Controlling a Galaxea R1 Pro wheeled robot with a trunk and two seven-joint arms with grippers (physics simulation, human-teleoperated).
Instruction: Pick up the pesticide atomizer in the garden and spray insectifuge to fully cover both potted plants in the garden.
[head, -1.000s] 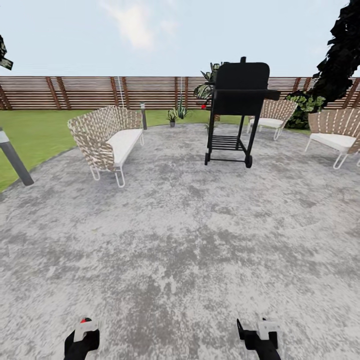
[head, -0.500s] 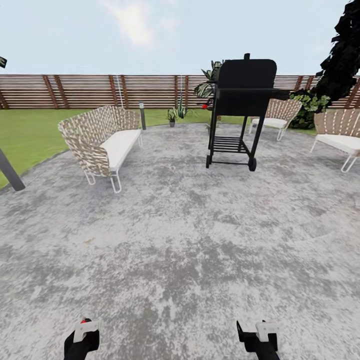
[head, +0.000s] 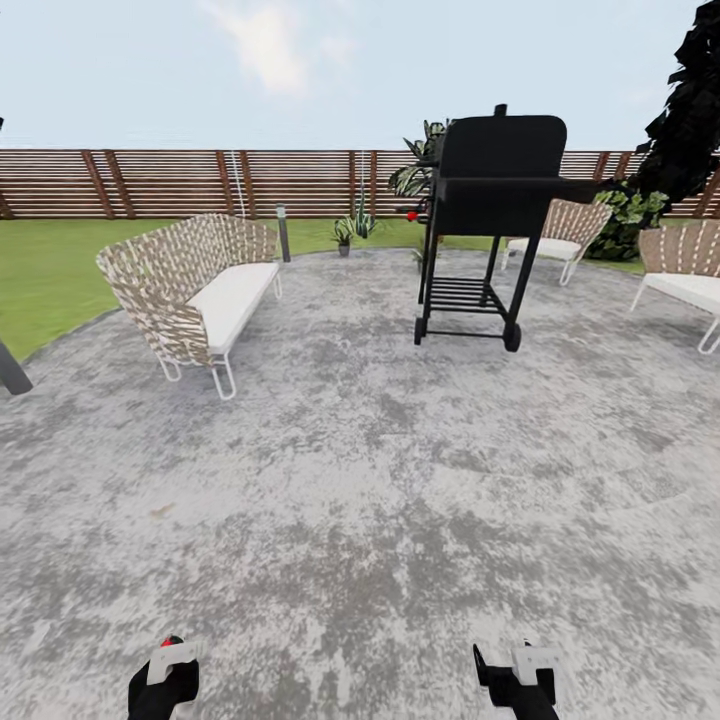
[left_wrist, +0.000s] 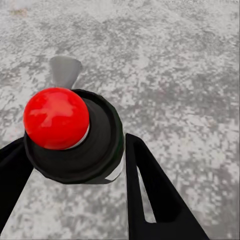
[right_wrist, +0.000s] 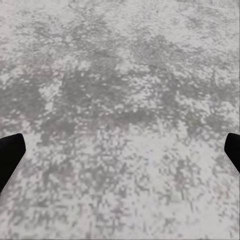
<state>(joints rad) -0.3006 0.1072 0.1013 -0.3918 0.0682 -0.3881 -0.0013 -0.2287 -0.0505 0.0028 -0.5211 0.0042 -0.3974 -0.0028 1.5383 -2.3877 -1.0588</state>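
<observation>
Over the grey paved patio (head: 360, 480), the left gripper (left_wrist: 75, 165) clamps its jaws on the pesticide atomizer (left_wrist: 75, 135), red-knobbed black head outward, while the right gripper (right_wrist: 120, 150) hangs with jaws spread wide, empty, well short of a black grill (head: 485, 215).

The head view's lower edge cuts off both my left gripper (head: 165, 680) and right gripper (head: 515, 680). The small plant (head: 344, 234) by the fence (head: 180, 182) is too tiny to identify.

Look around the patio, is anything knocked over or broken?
Nothing stands out. The black grill stands upright on the grey patio, and the woven sofa and chairs sit on their legs. No spills show on the paving.
</observation>
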